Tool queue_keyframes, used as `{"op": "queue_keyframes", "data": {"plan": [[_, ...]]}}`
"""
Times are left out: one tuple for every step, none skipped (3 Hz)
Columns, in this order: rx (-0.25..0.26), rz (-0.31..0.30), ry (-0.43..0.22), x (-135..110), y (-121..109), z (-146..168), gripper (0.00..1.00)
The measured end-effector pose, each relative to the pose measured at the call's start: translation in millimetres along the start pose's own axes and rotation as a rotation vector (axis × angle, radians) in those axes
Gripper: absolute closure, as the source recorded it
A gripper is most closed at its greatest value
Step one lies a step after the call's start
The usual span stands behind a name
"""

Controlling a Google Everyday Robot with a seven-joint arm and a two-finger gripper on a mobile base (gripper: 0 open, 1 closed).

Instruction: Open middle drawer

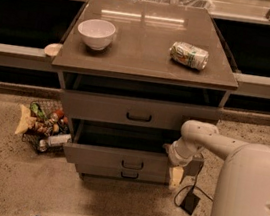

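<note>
The middle drawer [102,156] of the grey-brown cabinet stands pulled out, with its dark inside showing above the front panel. Its small black bar handle [131,164] is at the centre. My gripper [175,175] is at the right end of that drawer's front, low beside the cabinet's right corner. The white arm [206,138] reaches it from the right. The top drawer [99,107] also stands out a little, with a dark gap above it. The bottom drawer's handle [129,175] shows just under the middle front.
A white bowl [96,33] and a can lying on its side [189,55] rest on the cabinet top [142,60]. A wire basket of snacks [41,126] sits on the floor at the left. A black box with a cable [190,202] lies by my base [250,198].
</note>
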State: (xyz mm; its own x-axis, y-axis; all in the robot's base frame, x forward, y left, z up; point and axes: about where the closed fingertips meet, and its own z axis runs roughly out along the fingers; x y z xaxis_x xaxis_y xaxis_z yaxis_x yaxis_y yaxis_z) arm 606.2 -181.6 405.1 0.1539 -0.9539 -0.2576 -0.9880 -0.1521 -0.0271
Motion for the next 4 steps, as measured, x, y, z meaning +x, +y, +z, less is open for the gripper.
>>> {"op": "queue_keyframes", "data": {"plan": [[-0.036,0.017,-0.009,-0.7,10.8,14.3,0.00],[-0.036,0.017,-0.009,-1.3,10.7,12.0,0.18],[-0.049,0.022,-0.009,-6.8,23.4,14.3,0.41],[-0.049,0.022,-0.009,-8.0,22.6,9.3,0.64]]}}
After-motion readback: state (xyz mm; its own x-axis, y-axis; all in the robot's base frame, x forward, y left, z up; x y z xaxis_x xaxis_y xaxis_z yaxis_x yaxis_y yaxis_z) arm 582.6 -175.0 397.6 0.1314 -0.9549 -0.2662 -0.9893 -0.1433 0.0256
